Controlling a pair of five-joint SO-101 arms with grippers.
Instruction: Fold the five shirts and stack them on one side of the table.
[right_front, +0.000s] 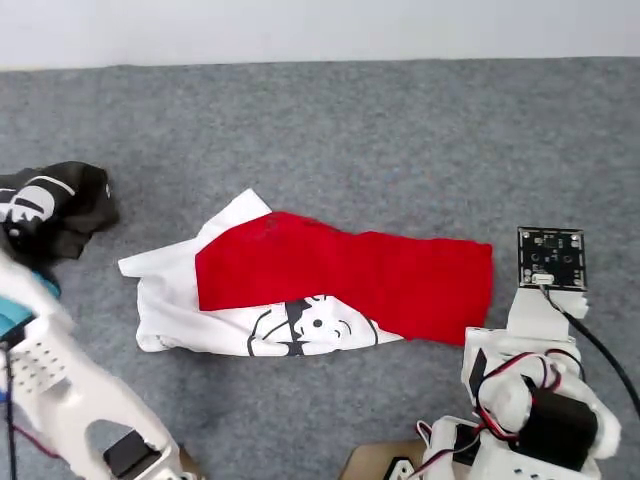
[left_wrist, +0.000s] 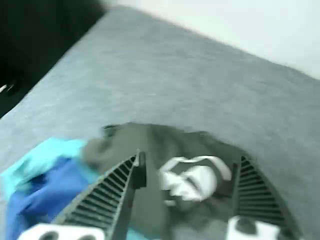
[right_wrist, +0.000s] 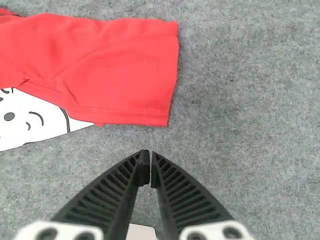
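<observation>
The red shirt (right_front: 340, 275) lies unfolded over the white shirt (right_front: 200, 320) on the bench (right_front: 400, 130). The right claw (right_wrist: 150, 155) is pinched closed and empty beside the red shirt's hem. Well apart from the red shirt, the left claw (left_wrist: 192, 160) gapes wide above the heaped black shirt (right_front: 55, 205), blue shirt (left_wrist: 45, 195) and cyan shirt (left_wrist: 47, 152). At least two folds probably remain.

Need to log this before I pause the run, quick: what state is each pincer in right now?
Left pincer: open, over the dark shirt.
Right pincer: closed, empty, just off the red shirt.
</observation>
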